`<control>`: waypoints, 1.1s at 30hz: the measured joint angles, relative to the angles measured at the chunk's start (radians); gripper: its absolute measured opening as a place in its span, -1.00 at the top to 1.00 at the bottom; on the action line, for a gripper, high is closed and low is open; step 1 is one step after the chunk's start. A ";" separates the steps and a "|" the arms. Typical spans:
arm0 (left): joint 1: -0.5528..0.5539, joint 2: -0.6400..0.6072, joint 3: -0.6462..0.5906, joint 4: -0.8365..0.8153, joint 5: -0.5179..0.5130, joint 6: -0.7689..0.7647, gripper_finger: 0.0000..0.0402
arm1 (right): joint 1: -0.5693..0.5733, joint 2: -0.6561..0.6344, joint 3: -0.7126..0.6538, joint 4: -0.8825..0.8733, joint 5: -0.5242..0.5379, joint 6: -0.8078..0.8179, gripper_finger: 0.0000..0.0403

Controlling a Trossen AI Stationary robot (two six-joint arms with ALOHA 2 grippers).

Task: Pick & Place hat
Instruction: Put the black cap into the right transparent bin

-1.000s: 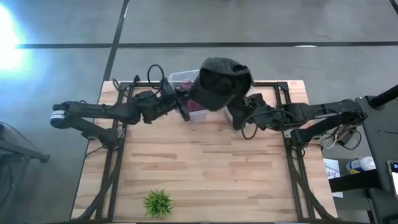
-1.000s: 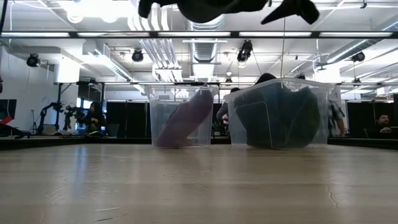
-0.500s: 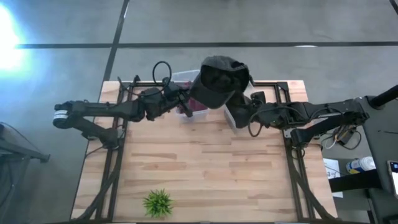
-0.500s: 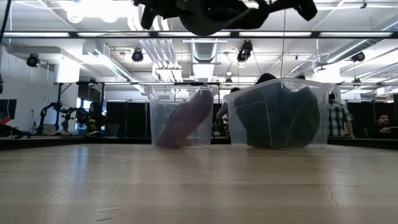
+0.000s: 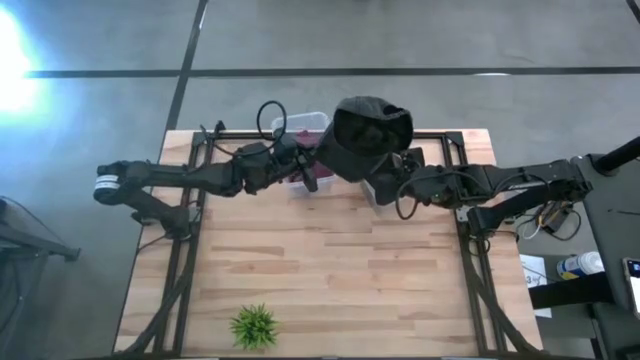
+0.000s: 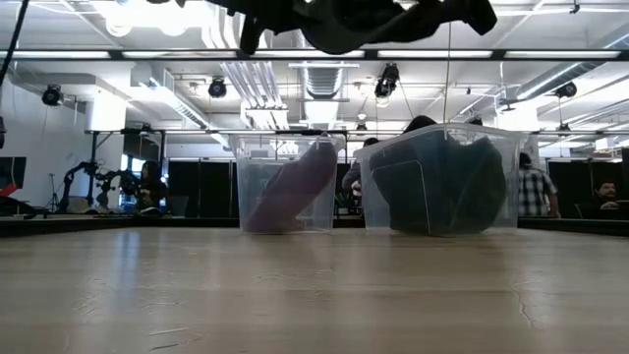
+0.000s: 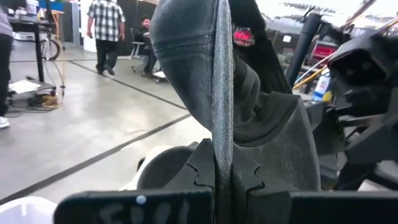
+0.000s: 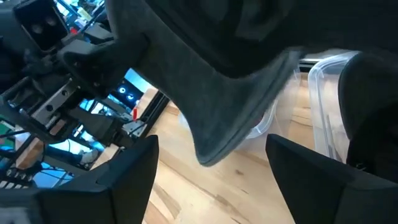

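Note:
The dark grey hat (image 5: 370, 132) hangs in the air above the two clear bins at the table's far edge and shows at the top of the low view (image 6: 354, 15). My left gripper (image 5: 320, 167) reaches in from the table's left and is shut on the hat (image 7: 211, 74). My right gripper (image 5: 380, 180) comes from the table's right, just below the hat, and is open. In the right wrist view its fingers (image 8: 134, 168) stand wide apart, with the hat's stiff flap (image 8: 236, 118) hanging ahead between them, apart from both. My left gripper pinches a thin stitched edge of the hat (image 7: 222, 146) between its two fingers (image 7: 249, 177), seen edge-on. The fingers come level from the table's left. The hat is lifted clear and stands out beyond the fingertips, above the bins.
The left bin (image 6: 288, 185) holds a purple item. The right bin (image 6: 442, 182) holds dark items, and its rim (image 8: 323, 68) lies under the hat. A small green plant (image 5: 254, 325) stands near the table's near edge. People move about in the room behind.
My left gripper has moved toward the table's right, carrying the hat with it. The hat has shifted from over the gap between the bins toward the right bin and stays lifted clear.

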 joint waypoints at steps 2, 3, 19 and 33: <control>-0.003 0.003 0.000 0.008 0.005 -0.007 0.97 | -0.007 0.003 0.000 0.001 0.000 0.007 -0.42; -0.004 0.007 0.002 0.013 0.008 -0.010 0.97 | -0.011 0.003 0.000 0.002 0.000 0.014 -0.40; -0.021 0.052 0.047 0.038 0.119 -0.047 0.87 | -0.054 0.003 -0.005 0.000 -0.076 -0.005 0.62; -0.071 -0.084 0.047 -0.507 0.083 -0.201 -0.07 | -0.073 0.037 -0.006 -0.512 0.056 0.119 0.93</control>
